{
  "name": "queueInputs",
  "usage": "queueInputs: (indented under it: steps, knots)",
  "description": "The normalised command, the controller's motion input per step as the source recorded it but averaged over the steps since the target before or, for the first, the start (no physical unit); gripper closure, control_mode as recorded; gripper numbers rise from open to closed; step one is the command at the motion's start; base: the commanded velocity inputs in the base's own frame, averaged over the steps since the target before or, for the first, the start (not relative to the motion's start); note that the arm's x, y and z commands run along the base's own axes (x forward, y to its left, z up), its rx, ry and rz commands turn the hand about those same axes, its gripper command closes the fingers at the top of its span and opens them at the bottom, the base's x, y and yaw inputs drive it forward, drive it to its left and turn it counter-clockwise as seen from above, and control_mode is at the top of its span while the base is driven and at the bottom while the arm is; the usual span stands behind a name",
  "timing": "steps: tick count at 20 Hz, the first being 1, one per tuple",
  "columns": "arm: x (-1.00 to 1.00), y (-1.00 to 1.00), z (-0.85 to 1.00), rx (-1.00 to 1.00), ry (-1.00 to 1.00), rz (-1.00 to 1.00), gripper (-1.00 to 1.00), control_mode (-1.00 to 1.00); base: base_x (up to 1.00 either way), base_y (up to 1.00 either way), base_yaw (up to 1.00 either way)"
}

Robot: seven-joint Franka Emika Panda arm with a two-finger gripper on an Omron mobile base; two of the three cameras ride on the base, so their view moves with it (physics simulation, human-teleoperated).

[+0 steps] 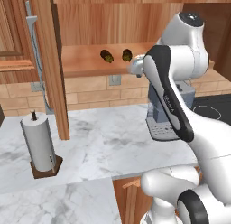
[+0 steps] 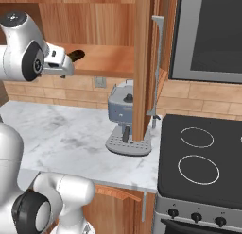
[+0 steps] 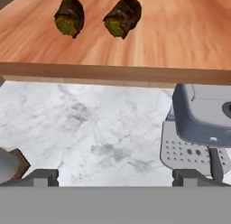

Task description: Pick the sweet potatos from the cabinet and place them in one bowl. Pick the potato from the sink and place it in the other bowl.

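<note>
Dark sweet potatos [image 3: 95,17] — beyond gaping claw [image 3: 115,177]

Two sweet potatos [image 1: 107,56] [image 1: 127,55] lie side by side, apart, on the cabinet [image 1: 83,60] shelf.

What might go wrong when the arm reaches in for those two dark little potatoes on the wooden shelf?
The two sweet potatoes lie close together, so the open gripper may nudge one while closing on the other. Being rounded, one could roll along the shelf. Below stands a coffee machine that the arm might bump.
</note>
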Motion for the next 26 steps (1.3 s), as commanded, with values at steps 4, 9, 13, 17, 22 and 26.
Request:
queueInputs:
  steps: [4,9,13,17,22,26]
  knots:
    - [0.51,0.20,0.05,0.00,-0.06,0.00,-1.00,-1.00,0.00,0.00,0.00]
    - [0.08,0.00,0.46,0.07,-0.02,0.03,-1.00,-1.00,0.00,0.00,0.00]
    - [0.00,0.00,0.45,0.03,0.00,0.02,-1.00,-1.00,0.00,0.00,0.00]
    - [0.01,0.00,-0.08,0.00,-0.06,0.01,-1.00,-1.00,0.00,0.00,0.00]
    - [0.06,0.00,-0.34,0.00,-0.23,0.00,-1.00,-1.00,0.00,0.00,0.00]
    - [0.08,0.00,-0.34,0.00,-0.23,0.00,-1.00,-1.00,0.00,0.00,0.00]
